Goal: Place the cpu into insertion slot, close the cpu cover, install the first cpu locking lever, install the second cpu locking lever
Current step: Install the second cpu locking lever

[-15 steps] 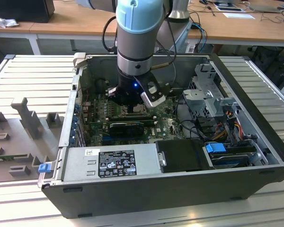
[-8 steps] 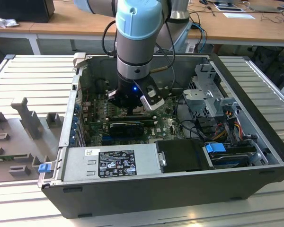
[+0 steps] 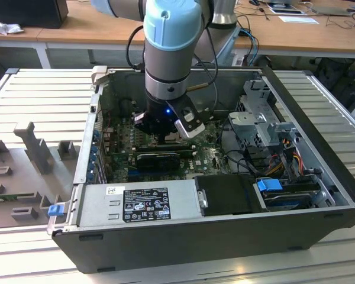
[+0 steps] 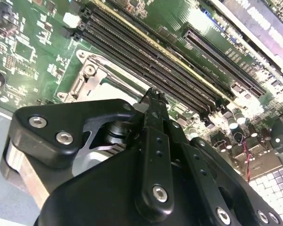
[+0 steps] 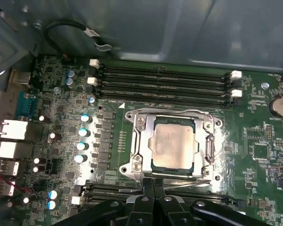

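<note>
The cpu (image 5: pixel 173 143) lies seated in the insertion slot (image 5: pixel 132 162), and the cpu cover (image 5: pixel 208 143) appears folded down around it, its window framing the chip. The gripper (image 5: pixel 154 183) hovers at the slot's near edge with fingers pressed together, holding nothing. A thin lever (image 5: pixel 191 184) seems to lie along that edge. Doing this step well likely means pushing that lever sideways under its hook, staying off the memory slots (image 5: pixel 162 87) beyond the slot.

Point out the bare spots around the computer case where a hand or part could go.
Free: ribbed table on the exterior view's left, beyond the grey fixture; also right of the case. Crowded: motherboard around the cpu, under the gripper.
</note>
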Controlling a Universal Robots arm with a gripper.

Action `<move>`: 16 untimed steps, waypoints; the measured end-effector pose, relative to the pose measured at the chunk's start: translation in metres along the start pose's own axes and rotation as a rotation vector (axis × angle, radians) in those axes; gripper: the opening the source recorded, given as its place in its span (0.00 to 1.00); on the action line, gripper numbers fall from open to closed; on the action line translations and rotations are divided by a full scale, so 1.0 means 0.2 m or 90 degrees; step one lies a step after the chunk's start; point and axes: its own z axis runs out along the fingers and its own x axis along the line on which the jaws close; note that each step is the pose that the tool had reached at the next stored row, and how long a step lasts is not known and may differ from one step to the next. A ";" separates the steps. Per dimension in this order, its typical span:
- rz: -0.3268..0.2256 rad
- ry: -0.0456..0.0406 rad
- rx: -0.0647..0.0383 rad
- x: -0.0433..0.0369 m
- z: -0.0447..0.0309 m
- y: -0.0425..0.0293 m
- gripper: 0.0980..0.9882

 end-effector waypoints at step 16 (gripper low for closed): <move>-0.016 -0.0042 -0.070 0.093 0.044 -0.110 0.01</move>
